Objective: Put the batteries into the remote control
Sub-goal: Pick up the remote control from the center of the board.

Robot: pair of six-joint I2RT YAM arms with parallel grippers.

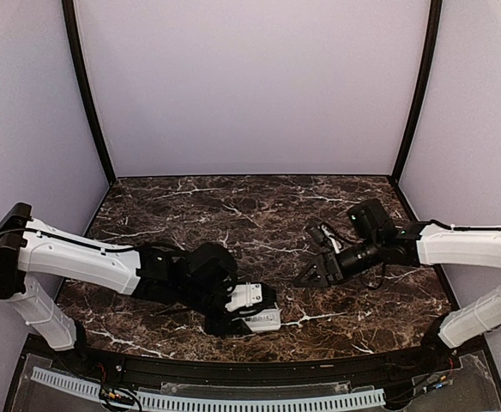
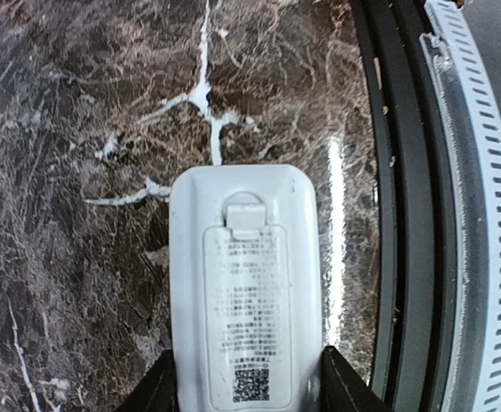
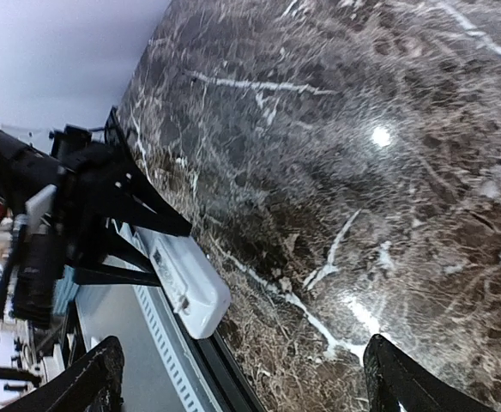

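The remote control (image 2: 246, 292) is a white oblong handset. It lies back up, its cover in place, with a printed label and a QR code showing. My left gripper (image 2: 249, 386) is shut on its sides, one dark finger at each edge. In the top view, the left gripper (image 1: 238, 316) holds the remote control (image 1: 257, 311) just above the table, near the front edge. My right gripper (image 1: 312, 275) hangs open over the middle right of the table with nothing between its fingers. Its wrist view shows the right gripper (image 3: 249, 378) aimed toward the remote control (image 3: 186, 279). The batteries are out of view.
The dark marble table (image 1: 259, 215) ends at a black front rail (image 2: 396, 215). A white slotted cable strip (image 2: 491, 223) runs beyond the rail. Pale walls close in the back and both sides. The left arm's black wrist (image 3: 70, 206) stands behind the remote.
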